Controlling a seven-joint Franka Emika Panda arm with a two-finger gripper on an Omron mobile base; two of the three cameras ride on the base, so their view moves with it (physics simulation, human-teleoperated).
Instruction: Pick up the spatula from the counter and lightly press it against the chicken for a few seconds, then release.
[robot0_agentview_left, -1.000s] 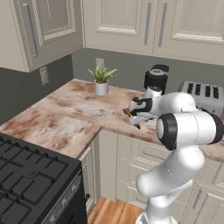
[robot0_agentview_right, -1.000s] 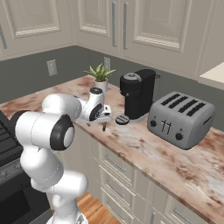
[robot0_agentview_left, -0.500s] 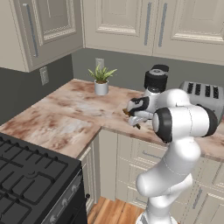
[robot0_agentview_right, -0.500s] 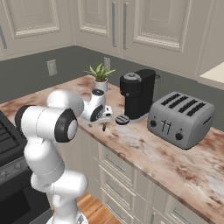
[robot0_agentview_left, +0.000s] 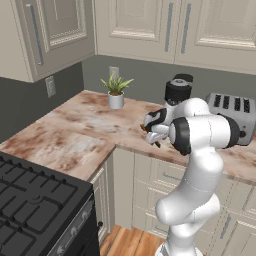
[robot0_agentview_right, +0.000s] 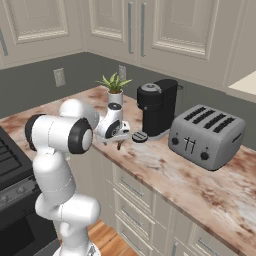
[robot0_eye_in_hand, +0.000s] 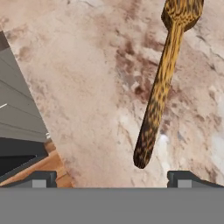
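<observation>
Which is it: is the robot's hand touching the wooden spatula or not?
Apart. In the hand view the open hand sits short of the spatula, with bare counter showing between its handle end and both fingertips.

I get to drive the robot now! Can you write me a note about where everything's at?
Gripper: open, empty, low over the counter.
Spatula: wooden, lying flat on the counter, handle end just ahead of the fingertips, untouched.
Done: gripper lined up at the spatula.
Left: grasp it, lift it, press it lightly on the chicken for a few seconds, then release.
</observation>
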